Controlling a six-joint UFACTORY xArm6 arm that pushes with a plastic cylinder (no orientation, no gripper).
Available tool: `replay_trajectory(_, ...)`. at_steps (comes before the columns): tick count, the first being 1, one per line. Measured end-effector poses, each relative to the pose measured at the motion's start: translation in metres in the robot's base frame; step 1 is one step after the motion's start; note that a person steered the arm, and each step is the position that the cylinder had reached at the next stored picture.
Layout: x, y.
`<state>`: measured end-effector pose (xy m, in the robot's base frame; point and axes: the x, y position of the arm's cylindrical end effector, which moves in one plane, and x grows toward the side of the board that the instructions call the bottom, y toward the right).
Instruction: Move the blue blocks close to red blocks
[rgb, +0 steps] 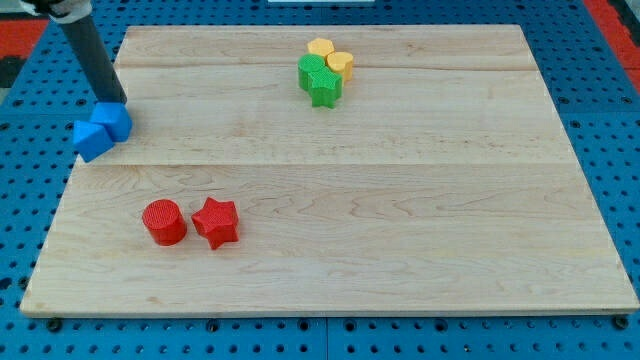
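Note:
Two blue blocks sit touching at the board's left edge: a blue cube (116, 120) and a blue wedge-like block (90, 138) just below and left of it. My tip (114, 102) rests right against the top of the blue cube. A red cylinder (164, 221) and a red star (216, 222) lie side by side near the view's bottom left, well below the blue blocks.
Two yellow blocks (331, 56) and two green blocks (320, 80) cluster at the view's top centre. The wooden board (400, 200) lies on a blue pegboard table (20, 200).

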<state>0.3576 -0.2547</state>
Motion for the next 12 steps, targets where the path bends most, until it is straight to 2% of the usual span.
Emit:
replay_trajectory(1, 0.014, 0.002)
replay_trajectory(2, 0.008, -0.025)
replay_trajectory(3, 0.021, -0.050)
replay_trajectory(4, 0.034, -0.033)
replay_trajectory(5, 0.037, 0.021)
replay_trajectory(6, 0.039, 0.047)
replay_trajectory(9, 0.045, 0.004)
replay_trajectory(10, 0.064, 0.074)
replay_trajectory(11, 0.103, 0.093)
replay_trajectory(12, 0.105, 0.095)
